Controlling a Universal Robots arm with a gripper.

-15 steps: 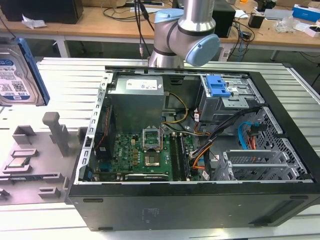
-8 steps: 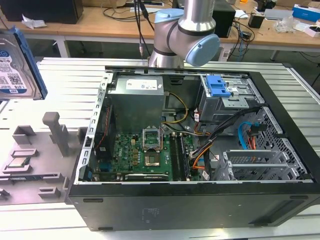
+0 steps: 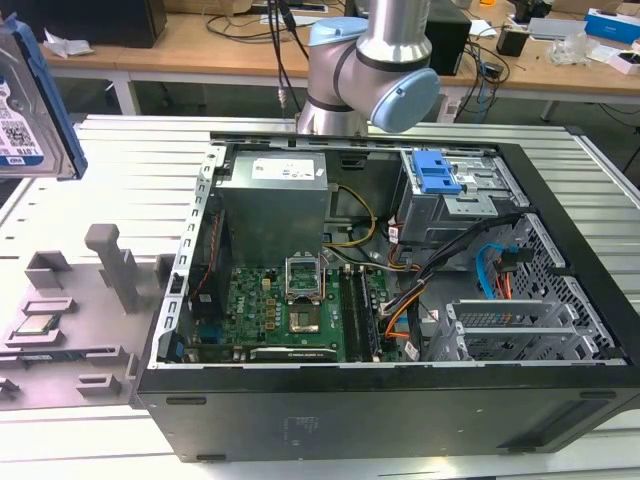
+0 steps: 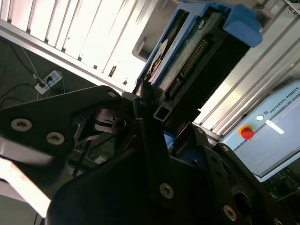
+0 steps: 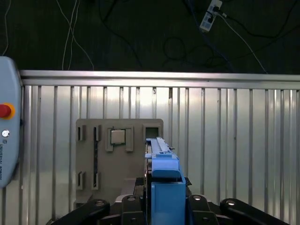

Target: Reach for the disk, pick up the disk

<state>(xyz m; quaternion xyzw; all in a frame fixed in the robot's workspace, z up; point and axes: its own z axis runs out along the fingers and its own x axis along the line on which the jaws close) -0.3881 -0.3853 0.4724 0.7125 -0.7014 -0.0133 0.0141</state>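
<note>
**Disk in the claw, held clear above the fixture plate**

The disk (image 3: 24, 105) hangs in the air over the grey fixture plate (image 3: 70, 330), label face showing and one blue rail along its side, cut by the exterior view's left edge. In the second wrist view the gripper (image 4: 157, 119) is clamped on the disk (image 4: 192, 56): black fingers (image 4: 150, 140) press its flat sides, and the connector end juts out beyond them. Gripping the broad faces leaves the rails and connector free, which looks like the reason for this hold.

In the first wrist view the disk (image 5: 164, 180) stands edge-on between the fingers, its rail pointing at the plate (image 5: 89, 154), close to the processor chip (image 5: 117, 136) seated in its pocket. Nothing touches the disk but the claw; the pick-up appears done.

Around the plate, the slatted aluminium table (image 5: 234, 140) lies bare, giving open room on that side. The open computer case (image 3: 400, 400) sits beside the plate on the exterior view's right, its metal wall the nearest hard edge, well apart from the disk. The arm's elbow (image 3: 370, 70) rises beyond the case.
</note>
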